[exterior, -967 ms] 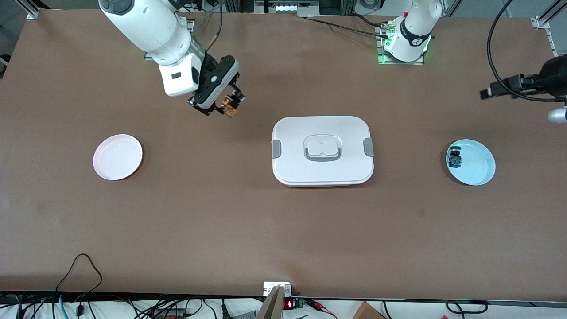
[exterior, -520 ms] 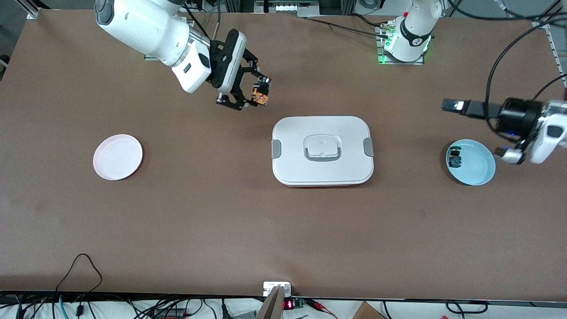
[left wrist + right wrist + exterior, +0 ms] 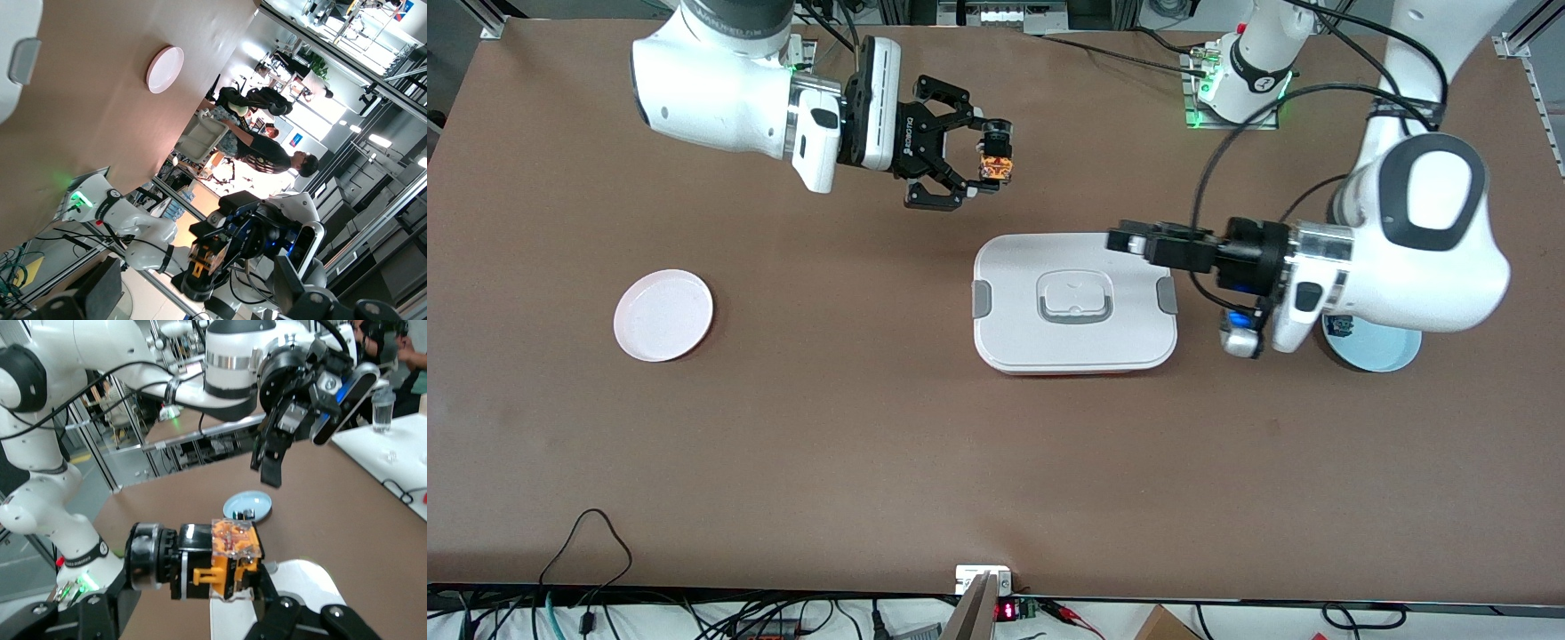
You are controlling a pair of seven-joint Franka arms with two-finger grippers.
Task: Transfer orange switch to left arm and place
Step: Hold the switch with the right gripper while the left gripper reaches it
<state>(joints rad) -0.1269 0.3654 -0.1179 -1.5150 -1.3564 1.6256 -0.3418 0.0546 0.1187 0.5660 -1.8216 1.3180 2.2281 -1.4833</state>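
Handover step, by my read. My right gripper (image 3: 996,166) is clamped on the orange switch (image 3: 996,165), aloft over bare table beside the box (image 3: 1075,303). My left gripper (image 3: 1129,240), jaws parted and empty, hovers over the box's edge. Next: meet above, clear of the lid.

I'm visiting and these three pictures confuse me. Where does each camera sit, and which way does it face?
Front view: high across the table, looking down; shows the right arm, left arm and box.
Left wrist view: on the left arm's wrist, facing the right tool holding the orange switch; own fingers at the edge.
Right wrist view: on the right arm's wrist, facing the left tool past its own held switch.
Shared: the wrist views face each other; all show the switch.
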